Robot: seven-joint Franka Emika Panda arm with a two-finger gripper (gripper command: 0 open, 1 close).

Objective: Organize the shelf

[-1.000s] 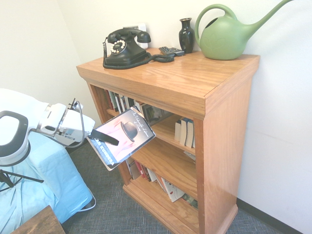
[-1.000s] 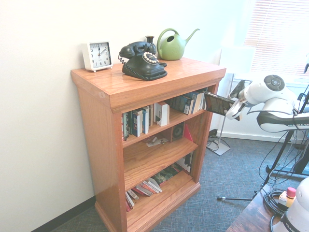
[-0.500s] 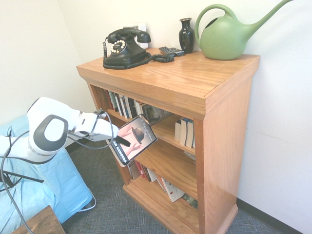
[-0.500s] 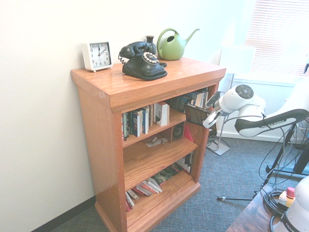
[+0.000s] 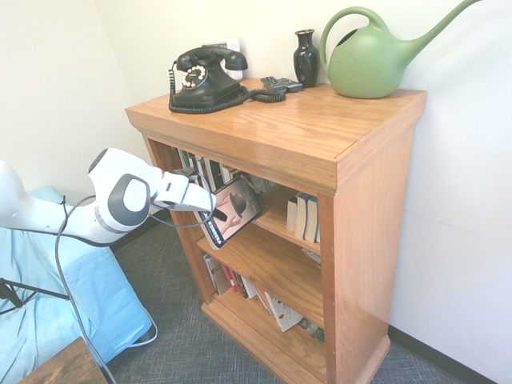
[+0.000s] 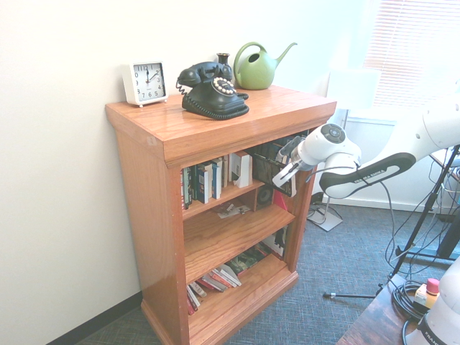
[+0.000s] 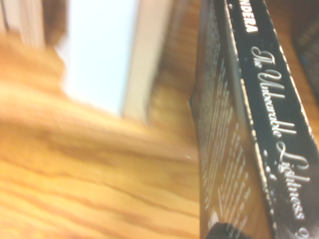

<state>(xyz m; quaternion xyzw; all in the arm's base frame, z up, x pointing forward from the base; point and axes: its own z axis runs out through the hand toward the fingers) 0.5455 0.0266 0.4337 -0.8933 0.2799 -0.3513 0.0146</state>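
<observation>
The gripper [image 5: 214,214] has its jaws clamped on a book [image 5: 234,210] at the shelf's [image 5: 320,144] top tier; upright it first, then slide it in.

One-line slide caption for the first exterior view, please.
Gripper holds a paperback at the oak shelf's top tier, near a row of standing books.

The oak shelf [image 5: 376,200] before me stands on grey carpet [image 5: 176,344]. Its top carries a black telephone [image 5: 206,78], dark vase [image 5: 306,58], green watering can [image 5: 372,60] and white clock [image 6: 145,82]. Books [image 6: 212,178] occupy the top and bottom tiers.
</observation>
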